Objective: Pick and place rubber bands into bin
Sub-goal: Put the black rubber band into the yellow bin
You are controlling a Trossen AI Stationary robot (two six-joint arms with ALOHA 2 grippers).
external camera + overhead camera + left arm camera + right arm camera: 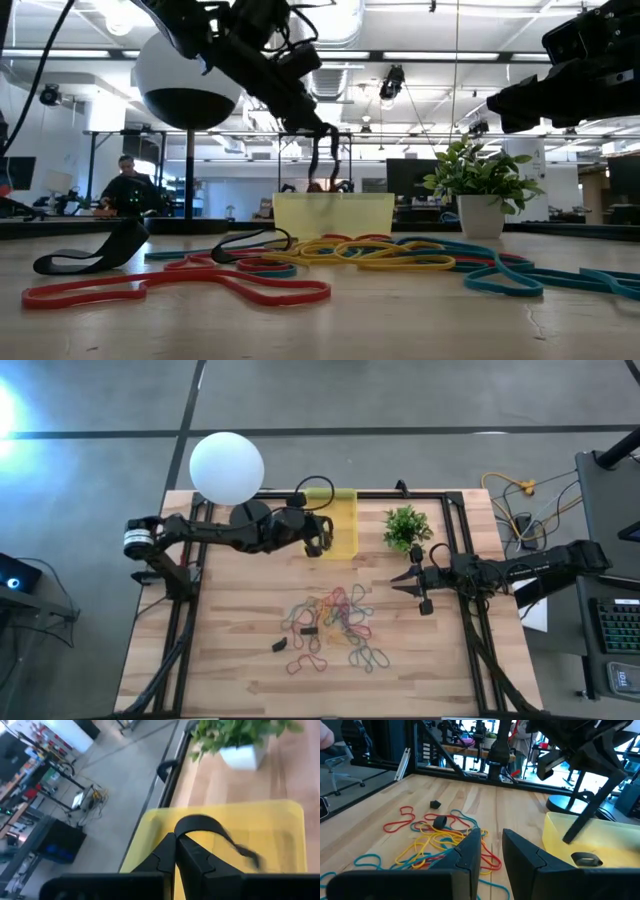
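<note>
Directly above the bin (341, 523), the left claw (322, 537) pinches a black rubber band (210, 831).

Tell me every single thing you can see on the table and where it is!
Thin floppy rubber bands: many, in red, yellow, blue-green and black; a tangled pile on the wood, middle front of the table.
Black rubber band: one, pinched by the left gripper above the bin.
Small translucent yellow plastic bin: one, at the back middle of the table; a dark piece already lies inside.
Small green plant in a white pot: one, just right of the bin.
White globe lamp: one, at the back left corner.
Light wooden table: one, with a black frame.
Left gripper: shut on the black band, over the bin.
Right gripper: open, waiting right of the pile.
</note>
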